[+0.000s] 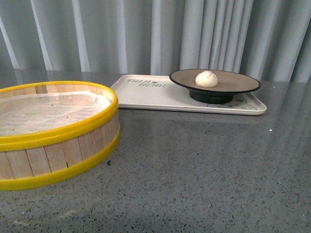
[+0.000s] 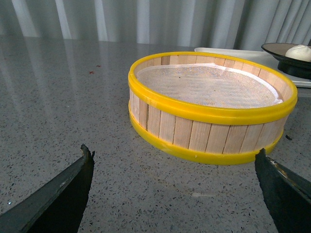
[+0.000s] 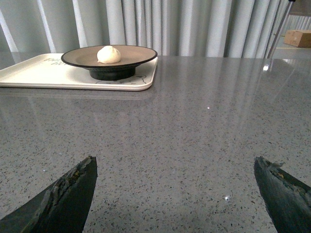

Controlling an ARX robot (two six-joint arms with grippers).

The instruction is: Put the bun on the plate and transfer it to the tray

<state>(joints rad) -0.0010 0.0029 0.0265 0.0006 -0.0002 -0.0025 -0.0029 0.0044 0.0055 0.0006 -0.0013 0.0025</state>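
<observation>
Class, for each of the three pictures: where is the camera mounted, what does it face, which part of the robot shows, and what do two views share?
Front view: on the robot's body, facing the steamer basket and tray; no arm shows.
Left wrist view: on the left arm, facing the basket; open left gripper fingertips show.
Right wrist view: on the right arm, facing the plate; open right gripper fingertips show.
All three share the bun on the plate.
</observation>
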